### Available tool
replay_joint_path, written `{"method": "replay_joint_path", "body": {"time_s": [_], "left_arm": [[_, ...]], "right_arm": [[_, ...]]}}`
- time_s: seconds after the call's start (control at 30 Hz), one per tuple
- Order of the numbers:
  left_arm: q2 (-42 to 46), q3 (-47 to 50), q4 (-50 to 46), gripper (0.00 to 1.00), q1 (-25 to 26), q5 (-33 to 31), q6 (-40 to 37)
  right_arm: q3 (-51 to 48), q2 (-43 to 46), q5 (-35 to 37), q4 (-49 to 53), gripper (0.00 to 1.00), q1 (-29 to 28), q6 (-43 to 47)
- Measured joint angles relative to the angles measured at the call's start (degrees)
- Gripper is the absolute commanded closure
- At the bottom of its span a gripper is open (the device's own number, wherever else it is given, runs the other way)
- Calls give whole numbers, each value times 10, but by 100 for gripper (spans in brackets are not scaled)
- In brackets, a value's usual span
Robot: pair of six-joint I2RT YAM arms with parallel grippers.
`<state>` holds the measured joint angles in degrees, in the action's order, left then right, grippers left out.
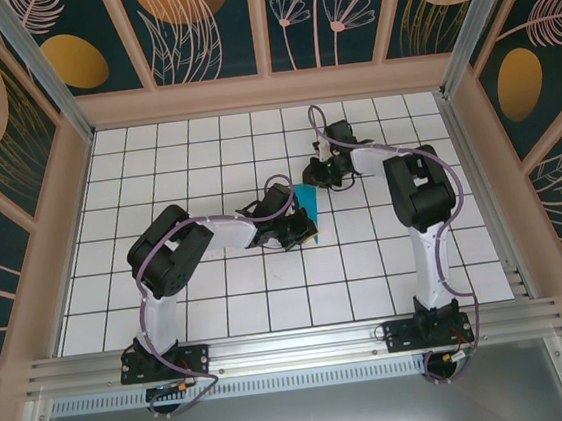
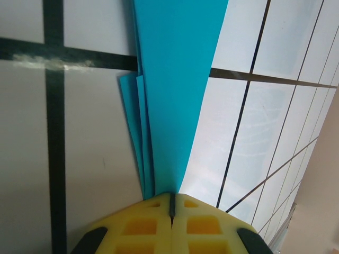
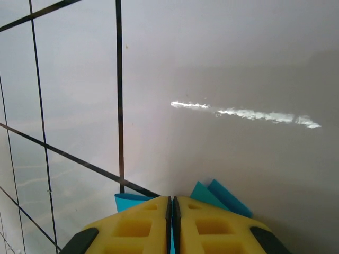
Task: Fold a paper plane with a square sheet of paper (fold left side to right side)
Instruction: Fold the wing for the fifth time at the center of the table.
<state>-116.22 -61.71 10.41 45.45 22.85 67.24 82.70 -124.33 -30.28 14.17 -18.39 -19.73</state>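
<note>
Your left gripper [image 2: 172, 205] is clenched, pads meeting with no gap. The narrow end of the paper plane [image 2: 175, 79] runs straight into the seam, so you appear to be pinching it there. From those jaws the teal paper fans out directly ahead, with its stacked layers showing along the left edge.

Your right gripper [image 3: 171, 203] has its pads slightly apart. Teal corners [image 3: 220, 194] poke out on either side just past the tips, so it straddles the wide end, though it isn't gripping it yet.

From above, the paper plane [image 1: 308, 208] lies mid-table on the white grid table [image 1: 203, 138]. Its long axis runs far-to-near, with the left gripper [image 1: 309, 236] at the near tip and the right gripper [image 1: 310, 179] at the far end. Neither arm is nearer, as each is at one end. Any left-to-right fold must therefore turn about the line between your two grippers.
</note>
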Motion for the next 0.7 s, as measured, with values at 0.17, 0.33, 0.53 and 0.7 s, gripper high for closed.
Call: {"method": "replay_joint_path", "body": {"time_s": [0.17, 0.33, 0.53, 0.7], "left_arm": [[0, 0, 3, 100, 0, -3, 0], [-1, 0, 8, 100, 0, -9, 0], [-1, 2, 12, 100, 0, -11, 0], [-1, 1, 11, 100, 0, -11, -5]], "right_arm": [[25, -15, -5, 13, 85, 5, 2], [51, -29, -10, 34, 85, 7, 6], [55, -32, -15, 36, 85, 9, 6], [57, -34, -17, 37, 85, 10, 10]]}}
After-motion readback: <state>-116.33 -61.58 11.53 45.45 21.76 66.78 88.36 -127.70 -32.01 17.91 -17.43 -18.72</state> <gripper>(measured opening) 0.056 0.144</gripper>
